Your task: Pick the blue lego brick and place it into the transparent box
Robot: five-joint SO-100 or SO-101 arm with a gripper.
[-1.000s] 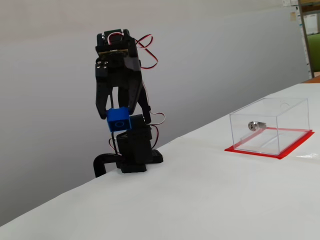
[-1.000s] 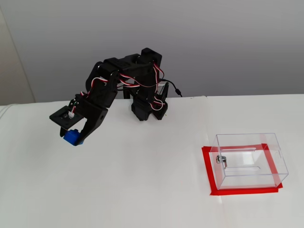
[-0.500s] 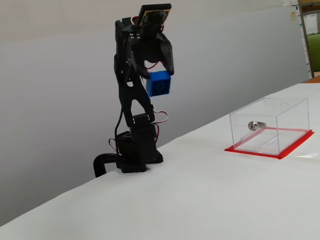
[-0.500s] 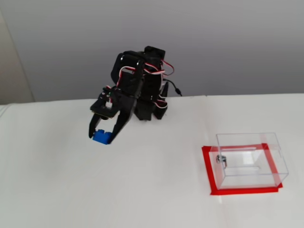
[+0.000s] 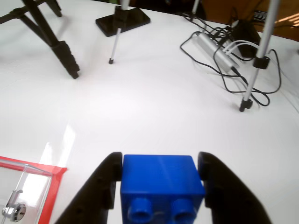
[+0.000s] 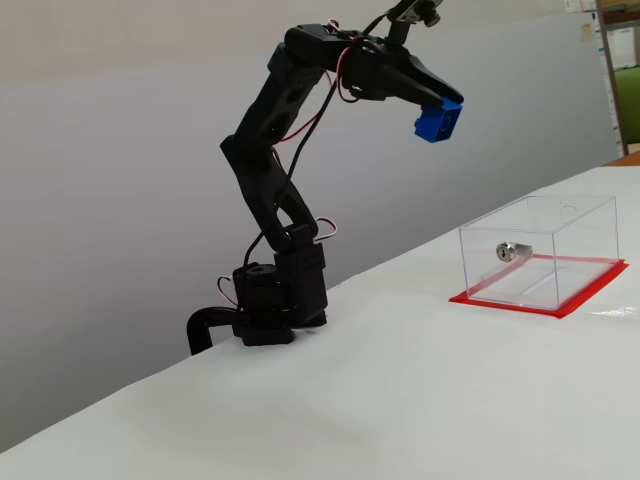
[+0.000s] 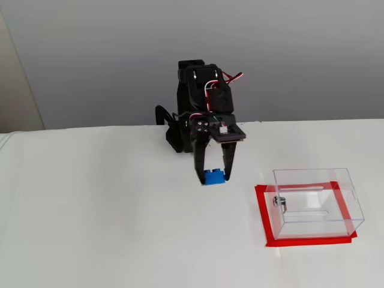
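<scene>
Gripping the blue lego brick (image 5: 161,184), the end effector (image 5: 161,196) hangs above the table, left of the transparent box (image 7: 315,201).

Blue lego brick (image 5: 161,184); black tool (image 5: 160,173); clear transparent box (image 7: 317,201) on red base sheet (image 7: 262,207); silver lock (image 6: 507,250); white bench (image 7: 108,210).

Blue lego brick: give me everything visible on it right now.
The blue lego brick is small, bright blue glossy plastic. Two round studs face the wrist camera. It is clamped between the black fingers of the gripper, one on each side, and held high above the white table, left of the transparent box in a fixed view, touching nothing else.
</scene>
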